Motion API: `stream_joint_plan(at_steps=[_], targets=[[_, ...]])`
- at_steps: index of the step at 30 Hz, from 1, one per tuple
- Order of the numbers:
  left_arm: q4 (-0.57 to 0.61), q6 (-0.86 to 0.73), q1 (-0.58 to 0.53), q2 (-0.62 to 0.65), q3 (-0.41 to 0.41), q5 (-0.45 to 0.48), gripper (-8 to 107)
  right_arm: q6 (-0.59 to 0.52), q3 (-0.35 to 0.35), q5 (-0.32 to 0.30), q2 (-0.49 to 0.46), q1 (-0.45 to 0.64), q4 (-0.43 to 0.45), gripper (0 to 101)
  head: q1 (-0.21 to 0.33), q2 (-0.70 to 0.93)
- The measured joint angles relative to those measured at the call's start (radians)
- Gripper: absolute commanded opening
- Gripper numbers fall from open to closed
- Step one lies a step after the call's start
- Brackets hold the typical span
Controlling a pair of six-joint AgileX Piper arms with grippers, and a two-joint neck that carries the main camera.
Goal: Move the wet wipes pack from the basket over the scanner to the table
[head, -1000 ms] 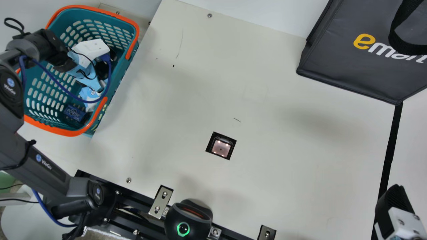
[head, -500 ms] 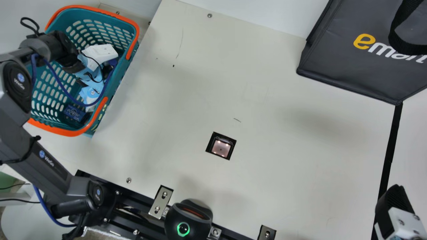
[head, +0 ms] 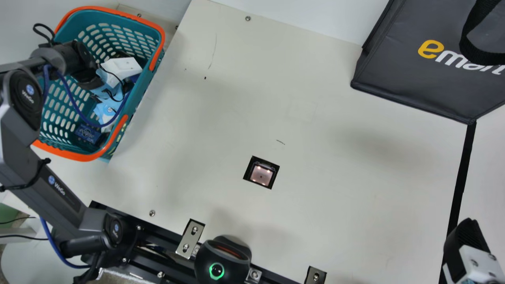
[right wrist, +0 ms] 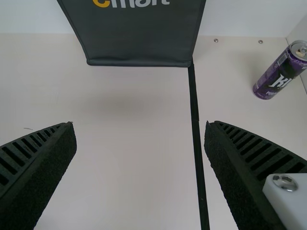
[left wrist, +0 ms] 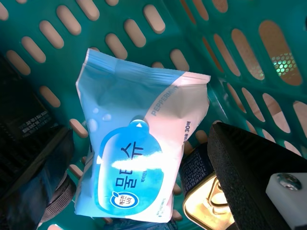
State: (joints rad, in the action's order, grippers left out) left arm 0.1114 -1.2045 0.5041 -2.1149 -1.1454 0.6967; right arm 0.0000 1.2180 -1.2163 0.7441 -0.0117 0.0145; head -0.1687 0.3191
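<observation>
Teal basket (head: 85, 158) has the wet wipes pack (left wrist: 129, 167): probably fairly light, soft, a bit slick, will crumple, so pinch across its middle, not the crimped end (left wrist: 144, 66). Left gripper (left wrist: 140, 128) is wide open, fingers either side, nothing gripped, contact unclear; right gripper (right wrist: 139, 125), above the table (right wrist: 134, 182), open and empty.

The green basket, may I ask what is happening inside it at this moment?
The robot's left gripper is at the basket, open, with its fingers on either side of the wet wipes pack; it does not seem to grip it yet. The pack is in the basket, so carrying it over the scanner is not yet done. The right gripper hangs open above the table, holding nothing.
</observation>
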Motion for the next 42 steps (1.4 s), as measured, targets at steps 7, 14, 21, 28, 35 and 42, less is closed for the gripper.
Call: stream_joint_plan(at_steps=[7, 14, 21, 28, 35, 42], targets=[[-0.017, 0.018, -0.008, -0.009, 0.019, -0.015, 90, 0.000, 0.000, 0.000, 0.000, 0.000, 0.000, 95, 0.000, 0.000], [-0.024, 0.027, -0.013, -0.020, 0.029, -0.029, 83, 0.000, 0.000, 0.000, 0.000, 0.000, 0.000, 95, 0.002, 0.000], [0.020, -0.004, -0.009, -0.023, 0.037, -0.038, 37, 0.000, 0.000, 0.000, 0.000, 0.000, 0.000, 95, 0.000, 0.000], [0.080, -0.046, -0.001, -0.004, 0.045, -0.040, -8, 0.000, 0.000, 0.000, 0.000, 0.000, 0.000, 95, 0.002, 0.000], [0.159, -0.085, 0.012, 0.050, 0.053, -0.031, -8, 0.000, 0.000, 0.000, 0.000, 0.000, 0.000, 95, 0.000, 0.000], [0.254, -0.104, 0.032, 0.128, 0.056, -0.028, -8, 0.000, 0.000, -0.001, 0.000, 0.000, 0.000, 95, 0.000, 0.000]])
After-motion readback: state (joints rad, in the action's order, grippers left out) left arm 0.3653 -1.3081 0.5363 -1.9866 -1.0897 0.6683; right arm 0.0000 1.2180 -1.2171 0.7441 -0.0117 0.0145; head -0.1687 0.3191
